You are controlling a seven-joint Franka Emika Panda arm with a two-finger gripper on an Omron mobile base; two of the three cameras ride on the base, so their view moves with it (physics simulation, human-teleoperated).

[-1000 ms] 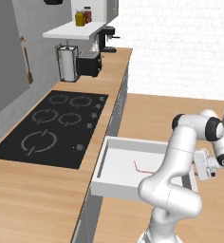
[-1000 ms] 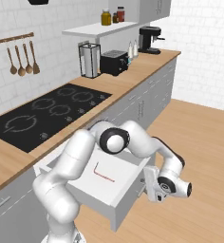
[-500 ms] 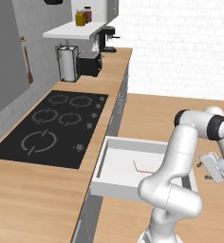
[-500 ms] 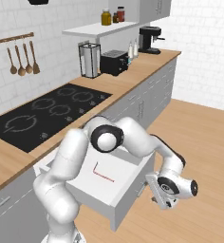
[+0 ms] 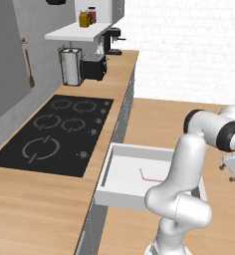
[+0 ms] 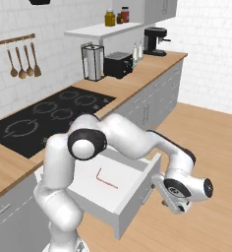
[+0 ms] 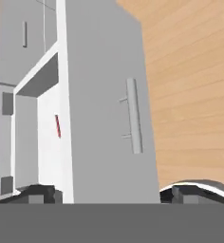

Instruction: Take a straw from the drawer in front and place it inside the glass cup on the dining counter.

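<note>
Drawer (image 5: 120, 193) matt white, smooth; bar handle (image 7: 134, 116) satin grey metal; cooktop (image 5: 55, 133) glossy black; floor (image 5: 159, 119) pale wood.

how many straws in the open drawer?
1. A single straw lies on the floor of the drawer, bent end toward the back. The front inside corner is hidden behind the drawer wall.

Black cooktop (image 5: 57, 134) inset in the wood counter (image 5: 35, 209), near its front edge. Behind it, against the wall: silver canister (image 5: 71, 66), then black toaster (image 5: 93, 66). Black coffee machine (image 5: 112, 41) at the counter's far end. Three jars (image 5: 87, 17) on a white shelf (image 5: 77, 33). Wooden spoons (image 6: 23, 60) hanging on the tiled wall.
</note>
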